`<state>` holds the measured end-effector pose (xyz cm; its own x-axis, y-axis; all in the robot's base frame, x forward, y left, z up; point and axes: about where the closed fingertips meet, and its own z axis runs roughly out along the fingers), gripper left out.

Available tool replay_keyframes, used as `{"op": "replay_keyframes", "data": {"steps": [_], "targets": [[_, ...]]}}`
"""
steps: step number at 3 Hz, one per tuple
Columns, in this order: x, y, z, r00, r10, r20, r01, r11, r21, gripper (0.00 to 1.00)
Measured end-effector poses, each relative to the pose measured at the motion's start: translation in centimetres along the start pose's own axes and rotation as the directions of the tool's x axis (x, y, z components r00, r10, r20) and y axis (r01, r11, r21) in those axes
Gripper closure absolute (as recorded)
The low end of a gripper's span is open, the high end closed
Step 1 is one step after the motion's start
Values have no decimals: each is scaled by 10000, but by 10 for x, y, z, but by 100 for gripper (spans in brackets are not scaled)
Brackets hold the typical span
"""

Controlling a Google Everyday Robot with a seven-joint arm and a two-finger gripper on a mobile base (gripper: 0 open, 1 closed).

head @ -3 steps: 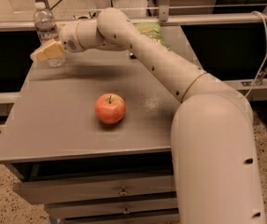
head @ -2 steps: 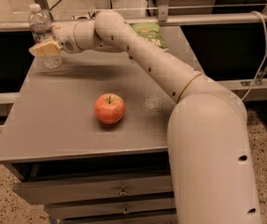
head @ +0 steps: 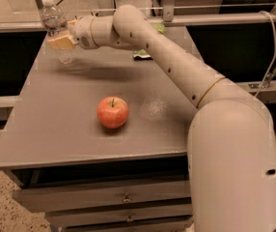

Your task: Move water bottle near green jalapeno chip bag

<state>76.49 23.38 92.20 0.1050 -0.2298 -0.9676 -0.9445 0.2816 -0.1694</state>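
Observation:
The water bottle (head: 54, 21) is clear with a white cap and stands upright at the table's far left corner. My gripper (head: 61, 41) is shut on its lower body with tan fingers (head: 59, 43). The bottle's base seems to hang just above the table top. The green jalapeno chip bag (head: 142, 55) lies at the far middle of the table. It is mostly hidden behind my arm, and only a small green edge shows.
A red apple (head: 112, 112) sits in the middle of the grey table (head: 56, 129). My arm (head: 176, 66) reaches across the table's right side. Drawers are below the front edge. A rail and a glass pane run behind the table.
The gripper, shut on the bottle, has moved a little to the right, and the bottle's base has risen slightly. The apple has not moved.

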Motion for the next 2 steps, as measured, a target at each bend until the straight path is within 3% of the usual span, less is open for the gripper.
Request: {"op": "replay_keyframes", "data": {"steps": [1,2], "targets": [[0,-23,-69,9995,-147,-287,171,9964,828,100],[13,-41,-156,9964,26,-846,136,9818,1896,100]]}}
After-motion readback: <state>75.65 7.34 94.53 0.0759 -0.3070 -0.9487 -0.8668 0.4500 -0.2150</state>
